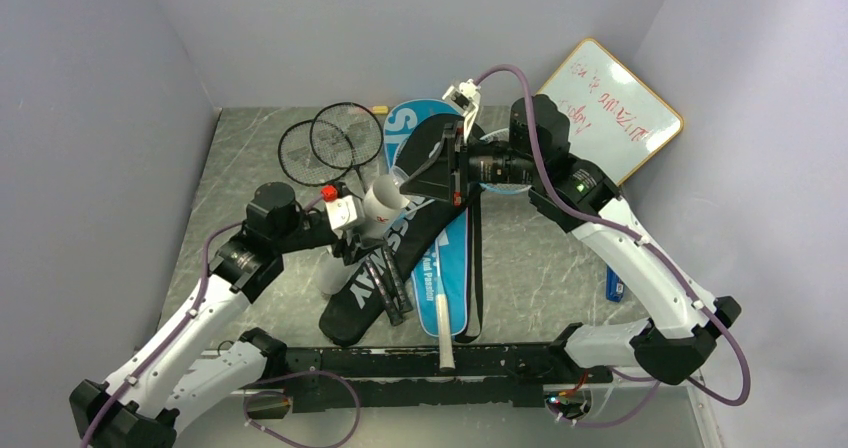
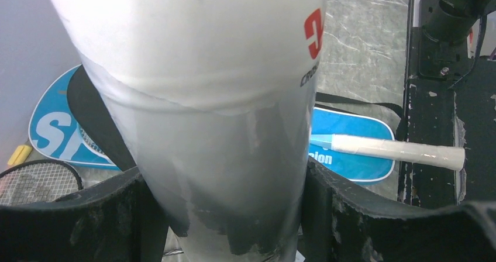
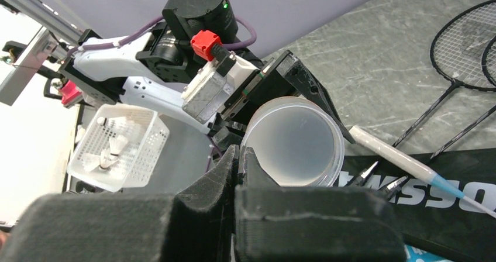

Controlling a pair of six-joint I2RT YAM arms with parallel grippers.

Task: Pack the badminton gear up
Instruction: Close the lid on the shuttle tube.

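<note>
My left gripper point(image 1: 352, 236) point(image 2: 225, 215) is shut round the lower part of the white cardboard tube point(image 1: 372, 213) point(image 2: 193, 51) and holds it tilted up off the table. My right gripper point(image 1: 412, 183) point(image 3: 241, 155) is shut, pinching the rim of the tube's translucent cap point(image 3: 292, 142). The black "CROSSWAY" cover point(image 1: 420, 223) lies across the blue "SPORT" cover point(image 1: 452, 268). The light-blue racket's white handle point(image 1: 443, 333) point(image 2: 398, 151) sticks out near the front. Two black rackets point(image 1: 330, 143) point(image 3: 468, 45) lie at the far left.
The whiteboard point(image 1: 610, 108) leans at the back right. A small yellow marker point(image 1: 379, 108) lies by the back wall and a blue block point(image 1: 613, 288) near the right arm. A white mesh basket point(image 3: 140, 151) holding shuttlecocks point(image 3: 111, 151) shows beyond the left arm.
</note>
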